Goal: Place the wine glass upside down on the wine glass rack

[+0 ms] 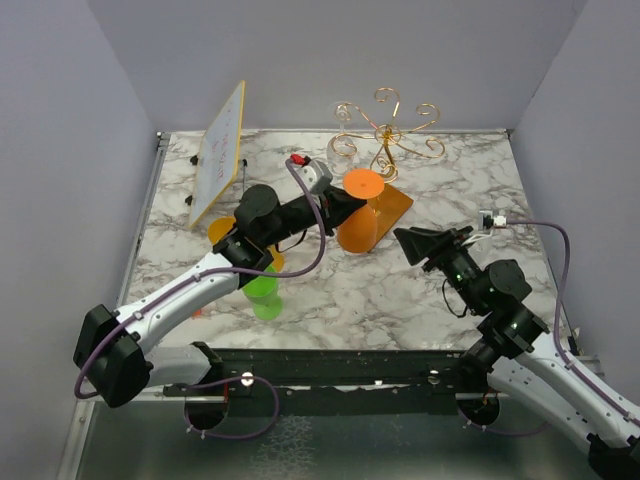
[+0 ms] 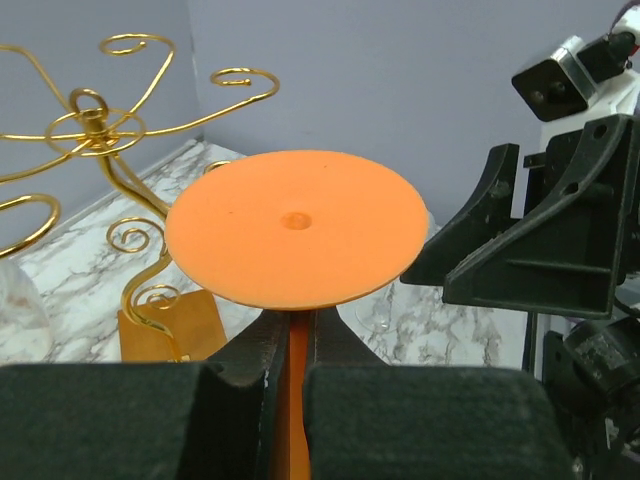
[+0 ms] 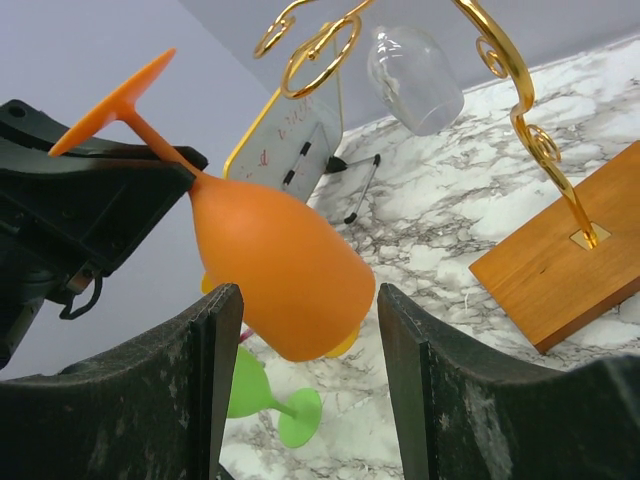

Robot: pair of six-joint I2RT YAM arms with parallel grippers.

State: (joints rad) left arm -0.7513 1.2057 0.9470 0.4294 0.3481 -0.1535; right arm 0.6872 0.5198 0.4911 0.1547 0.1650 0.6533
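Note:
My left gripper is shut on the stem of an orange wine glass and holds it upside down, foot up, above the table. The foot fills the left wrist view, the stem pinched between the fingers. The bowl shows in the right wrist view. The gold wire wine glass rack on its wooden base stands just behind the glass, also seen in the left wrist view. My right gripper is open, right of the bowl, not touching it.
A tilted whiteboard stands at the back left. A green glass and a yellow glass lie under my left arm. A clear glass hangs upside down on the rack. Walls close in both sides.

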